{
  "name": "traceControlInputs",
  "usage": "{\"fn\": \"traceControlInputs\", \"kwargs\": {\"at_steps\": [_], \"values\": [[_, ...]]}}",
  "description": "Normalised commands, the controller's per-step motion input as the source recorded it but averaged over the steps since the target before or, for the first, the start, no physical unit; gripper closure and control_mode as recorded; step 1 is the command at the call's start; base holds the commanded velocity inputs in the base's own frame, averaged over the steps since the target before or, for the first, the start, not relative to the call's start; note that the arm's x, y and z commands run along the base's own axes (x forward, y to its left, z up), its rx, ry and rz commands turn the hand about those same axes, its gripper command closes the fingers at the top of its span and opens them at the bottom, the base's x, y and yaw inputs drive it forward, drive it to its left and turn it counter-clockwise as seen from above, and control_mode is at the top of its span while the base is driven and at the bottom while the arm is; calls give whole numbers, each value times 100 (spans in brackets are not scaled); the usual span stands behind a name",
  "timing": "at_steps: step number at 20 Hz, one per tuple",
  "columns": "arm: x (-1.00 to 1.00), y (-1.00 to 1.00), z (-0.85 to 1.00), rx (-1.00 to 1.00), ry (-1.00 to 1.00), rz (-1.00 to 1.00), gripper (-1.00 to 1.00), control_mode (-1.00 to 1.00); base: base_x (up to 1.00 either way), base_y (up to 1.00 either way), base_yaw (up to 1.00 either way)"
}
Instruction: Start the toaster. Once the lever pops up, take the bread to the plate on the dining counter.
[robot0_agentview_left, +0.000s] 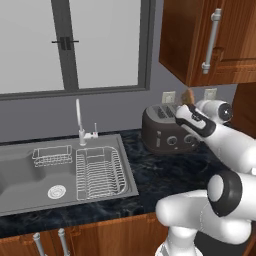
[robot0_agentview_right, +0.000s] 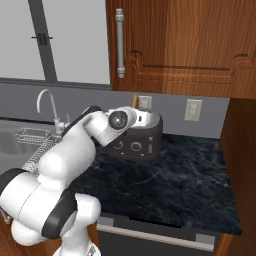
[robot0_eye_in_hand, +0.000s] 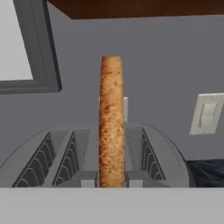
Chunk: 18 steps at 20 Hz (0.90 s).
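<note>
Bread (robot0_eye_in_hand: 111, 122): one thin tan-brown slice. It stands straight up in the middle of the hand view, with its thin edge facing the camera. Its long side runs from bottom to top of the frame.
Where the bread is: its lower end is between the two claw tips at the bottom of the hand view, just above the toaster top. In the left base view a bit of it (robot0_agentview_left: 188, 96) sticks up above the toaster, in the upper right part of the frame.
Toaster (robot0_agentview_left: 165, 131): one rounded dark brown-grey toaster. It sits on the dark counter (robot0_agentview_right: 165, 180) by the wall, right of the middle in the left base view.
Toaster slots: three in sight, two left of the bread and one right of it in the hand view.
Claw (robot0_eye_in_hand: 111, 180): clamped on the lower end of the bread, one tip on each flat side.
Sink (robot0_agentview_left: 60, 172): one steel sink, in the lower left of the left base view.
Wall plates: two pale ones behind the toaster.
</note>
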Motion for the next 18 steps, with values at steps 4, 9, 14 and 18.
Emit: {"fn": "traceControlInputs", "kwargs": {"at_steps": [4, 9, 14, 18], "values": [[-38, 0, 51, 0, 0, 0, 100, -100, 0, 0, 0], [-51, 0, 48, 0, 4, 0, 100, -100, 0, 0, 0], [-67, 7, 14, 0, 20, 0, 100, -100, 0, 0, 0], [-57, 7, 7, 0, 22, 0, 100, -100, 0, 0, 0]]}}
